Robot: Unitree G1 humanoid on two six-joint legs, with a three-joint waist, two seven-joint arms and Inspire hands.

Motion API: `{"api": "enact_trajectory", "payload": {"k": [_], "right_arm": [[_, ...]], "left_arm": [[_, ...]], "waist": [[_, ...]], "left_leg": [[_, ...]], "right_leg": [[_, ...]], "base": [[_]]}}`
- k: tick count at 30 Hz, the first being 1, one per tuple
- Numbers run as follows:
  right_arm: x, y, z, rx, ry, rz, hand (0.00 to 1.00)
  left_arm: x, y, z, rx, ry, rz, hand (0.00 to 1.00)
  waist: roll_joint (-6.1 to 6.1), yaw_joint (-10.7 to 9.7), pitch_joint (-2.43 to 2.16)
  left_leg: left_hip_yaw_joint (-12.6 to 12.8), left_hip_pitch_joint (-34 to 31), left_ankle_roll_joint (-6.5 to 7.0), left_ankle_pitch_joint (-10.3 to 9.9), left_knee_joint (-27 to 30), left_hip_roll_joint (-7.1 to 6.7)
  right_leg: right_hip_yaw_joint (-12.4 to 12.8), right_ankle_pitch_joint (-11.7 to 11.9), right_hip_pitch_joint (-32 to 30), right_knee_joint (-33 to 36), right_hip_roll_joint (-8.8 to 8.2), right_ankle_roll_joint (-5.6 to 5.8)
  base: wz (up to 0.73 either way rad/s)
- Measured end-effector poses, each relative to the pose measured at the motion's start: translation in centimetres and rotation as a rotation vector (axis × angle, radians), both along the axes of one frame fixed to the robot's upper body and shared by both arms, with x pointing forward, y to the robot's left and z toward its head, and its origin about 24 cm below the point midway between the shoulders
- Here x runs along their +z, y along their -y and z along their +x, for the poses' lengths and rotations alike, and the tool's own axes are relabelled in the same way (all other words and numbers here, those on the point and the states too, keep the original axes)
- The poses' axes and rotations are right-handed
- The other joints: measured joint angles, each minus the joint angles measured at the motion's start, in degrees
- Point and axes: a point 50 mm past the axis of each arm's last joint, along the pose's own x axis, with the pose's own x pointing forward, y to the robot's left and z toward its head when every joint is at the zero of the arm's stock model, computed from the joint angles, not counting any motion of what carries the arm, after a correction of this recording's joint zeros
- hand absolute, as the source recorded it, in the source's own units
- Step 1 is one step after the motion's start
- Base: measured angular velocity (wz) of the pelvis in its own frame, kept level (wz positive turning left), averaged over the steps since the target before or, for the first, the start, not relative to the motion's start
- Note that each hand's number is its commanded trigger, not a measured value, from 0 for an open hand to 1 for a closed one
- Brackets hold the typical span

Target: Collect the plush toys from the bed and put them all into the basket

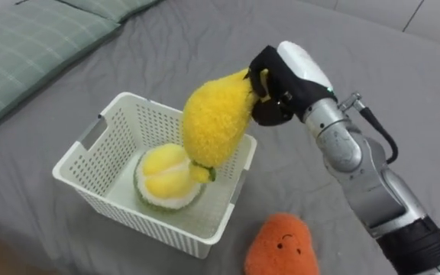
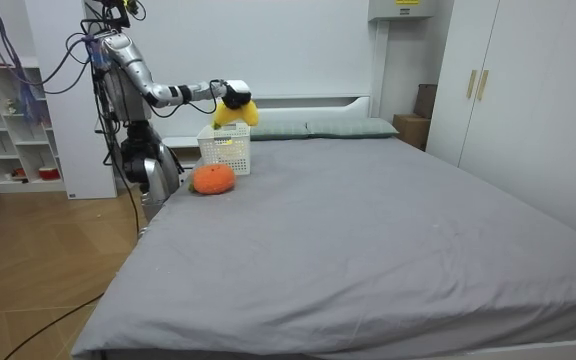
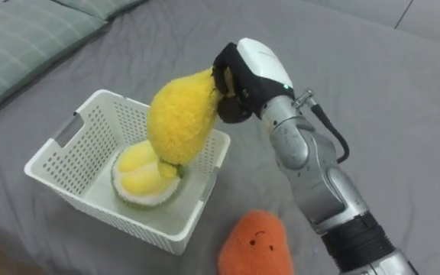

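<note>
- At 10 o'clock in the eye views: a green checked pillow [image 1: 21, 46] on the grey bed [image 1: 403, 76].
- Toward 8 o'clock from centre: a white slotted basket [image 1: 140, 223] standing upright on the sheet, mouth up.
- Inside the basket, near the middle of its floor: a round yellow-and-green plush [image 1: 166, 177], yellow lobes facing up.
- Near centre, over the basket's 2 o'clock rim: the yellow plush toy [image 1: 214, 118], held up in the air.
  - Long axis tilted, from about 1 o'clock down to 7 o'clock.
  - Narrow end up at the hand, broad end hanging low, with a small green tip at the bottom.
  - Lower end overlapping the plush in the basket; cannot tell whether touching or just above.
- At 1 o'clock of that toy: the right hand [image 1: 277, 88], reaching in from the 4 o'clock corner, dark fingers curled tight and clamped on the toy's narrow upper end.
- At 6 o'clock: an orange plush toy [image 1: 281, 246] with a small face, lying on the sheet just outside the basket's 4 o'clock corner, apart from the hand.
- In the room view: standing at the bedside on the room view's left, white shelves [image 2: 8, 125] behind, right arm stretched level over the basket.
</note>
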Motion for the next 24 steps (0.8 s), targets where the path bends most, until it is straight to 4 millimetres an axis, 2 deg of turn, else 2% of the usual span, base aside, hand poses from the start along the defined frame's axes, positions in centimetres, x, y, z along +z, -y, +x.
{"api": "enact_trajectory", "payload": {"k": [2, 3, 4, 5, 6, 9, 12, 17, 24], "right_arm": [[-0.1, -0.7, -0.1, 0.012, -0.001, -0.025, 1.0], [-0.2, -1.4, -0.2, 0.028, -0.004, -0.032, 0.85], [-0.2, -1.7, -0.3, 0.036, -0.005, -0.036, 0.46], [-0.3, -2.2, -0.5, 0.053, -0.008, -0.043, 0.18], [-0.3, -2.6, -0.6, 0.061, -0.01, -0.043, 0.0], [-0.4, -3.7, -0.9, 0.094, -0.035, -0.034, 0.0], [-0.7, -4.0, -1.0, 0.116, -0.063, -0.046, 0.0], [-0.8, -4.2, -1.1, 0.135, -0.087, -0.052, 0.0], [-1.2, -4.0, -1.2, 0.144, -0.119, -0.069, 0.0]], "left_arm": [[0.0, 0.1, 0.2, -0.003, -0.001, -0.002, 0.0], [0.0, 0.3, 0.3, -0.004, -0.001, -0.007, 0.0], [0.0, 0.3, 0.3, -0.004, 0.0, -0.009, 0.0], [-0.1, 0.4, 0.4, -0.005, 0.001, -0.012, 0.0], [0.0, 0.4, 0.4, -0.006, 0.001, -0.013, 0.0], [-0.1, 0.4, 0.5, -0.017, -0.005, -0.013, 0.0], [0.0, 0.5, 0.7, -0.028, -0.009, -0.008, 0.0], [0.0, 1.1, 1.0, -0.03, 0.003, -0.018, 0.0], [0.0, 1.2, 1.3, -0.033, 0.011, -0.019, 0.0]], "waist": [[-0.03, 0.4, -0.02], [-0.07, 0.4, -0.01], [-0.08, 0.5, 0.0], [-0.15, 0.6, 0.03], [-0.21, 0.6, 0.04], [-0.42, 1.1, 0.18], [-0.46, 1.9, 0.25], [-0.33, 2.7, 0.35], [-0.62, 3.2, 0.22]], "left_leg": [[-0.1, 0.1, 0.09, 0.1, 0.0, -0.1], [-0.3, 0.1, 0.16, 0.1, 0.0, -0.16], [-0.3, 0.2, 0.18, 0.2, 0.0, -0.19], [-0.3, 0.2, 0.21, 0.2, 0.0, -0.23], [-0.4, 0.2, 0.21, 0.2, 0.0, -0.23], [-0.7, 0.3, 0.21, 0.2, 0.1, -0.29], [-1.1, 0.1, 0.2, 0.1, 0.2, -0.32], [-1.4, 0.0, 0.14, 0.2, 0.4, -0.34], [-1.1, 0.2, 0.11, 0.2, 0.4, -0.28]], "right_leg": [[0.1, 0.0, 0.1, 0.0, -0.06, 0.01], [0.1, 0.0, 0.3, 0.0, -0.12, 0.01], [0.1, 0.0, 0.3, 0.0, -0.14, 0.01], [0.1, 0.0, 0.4, 0.0, -0.17, 0.01], [0.1, 0.0, 0.4, 0.0, -0.18, 0.01], [0.3, 0.0, 0.6, 0.0, -0.17, 0.02], [0.4, 0.0, 0.5, 0.0, -0.13, 0.03], [0.8, 0.0, 0.5, 0.0, -0.06, 0.03], [1.6, 0.0, 0.6, 0.0, -0.01, 0.03]], "base": [[0.05], [0.07], [0.05], [0.0], [0.0], [0.03], [0.07], [0.04], [-0.01]]}}
